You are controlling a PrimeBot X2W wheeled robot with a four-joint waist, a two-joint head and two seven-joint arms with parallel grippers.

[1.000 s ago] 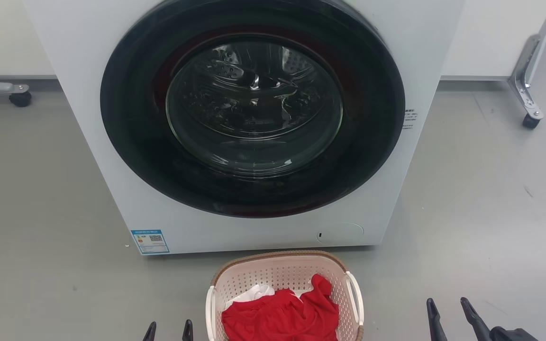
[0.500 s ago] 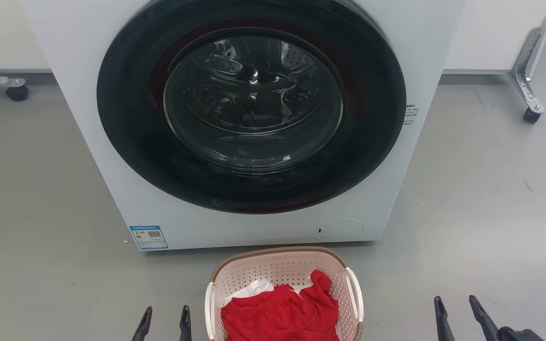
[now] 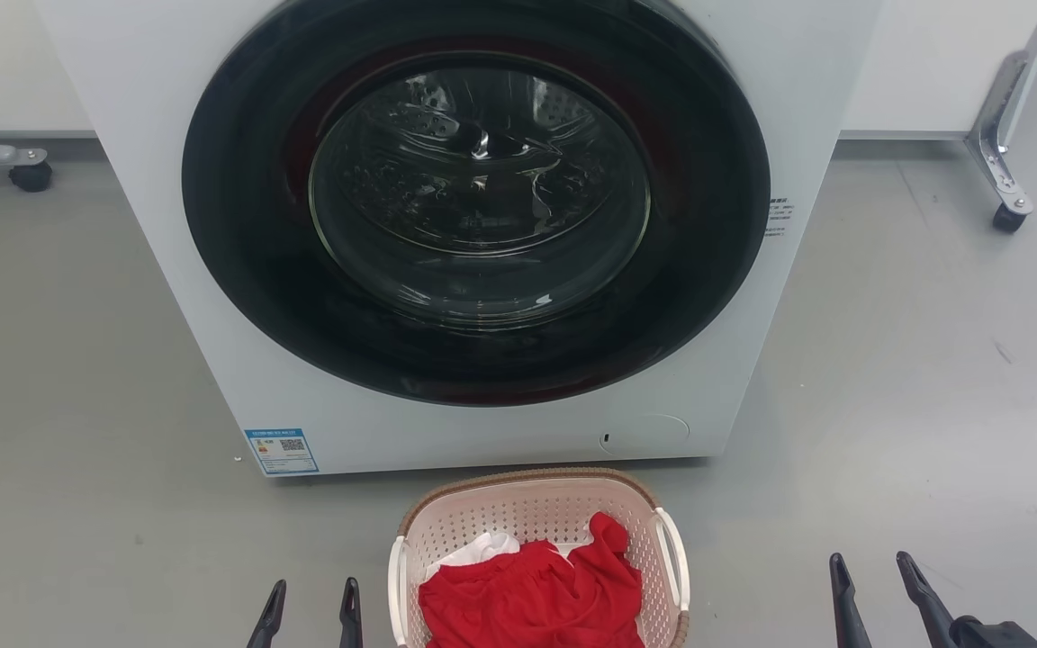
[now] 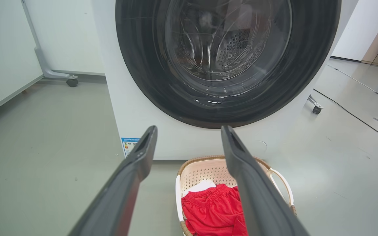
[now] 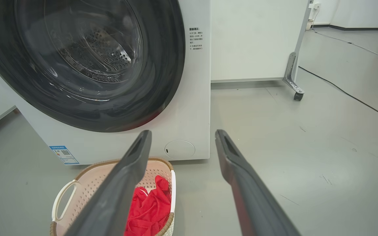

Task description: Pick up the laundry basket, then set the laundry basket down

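The laundry basket, pale pink-beige and perforated with a brown woven rim and white side handles, stands on the grey floor in front of the washing machine, holding red and white clothes. It also shows in the left wrist view and the right wrist view. My left gripper is open just left of the basket, apart from it. Well to the basket's right, my right gripper is open too. Each gripper's fingers are empty in its wrist view, left gripper and right gripper.
The white washing machine with its big dark round door, shut, stands right behind the basket. Wheeled metal legs of white partitions stand at the far left and far right. A cable lies on the floor to the right.
The whole head view shifted slightly between the earliest frame and now. Both grippers' fingers reach a little higher into the picture. The basket has not moved.
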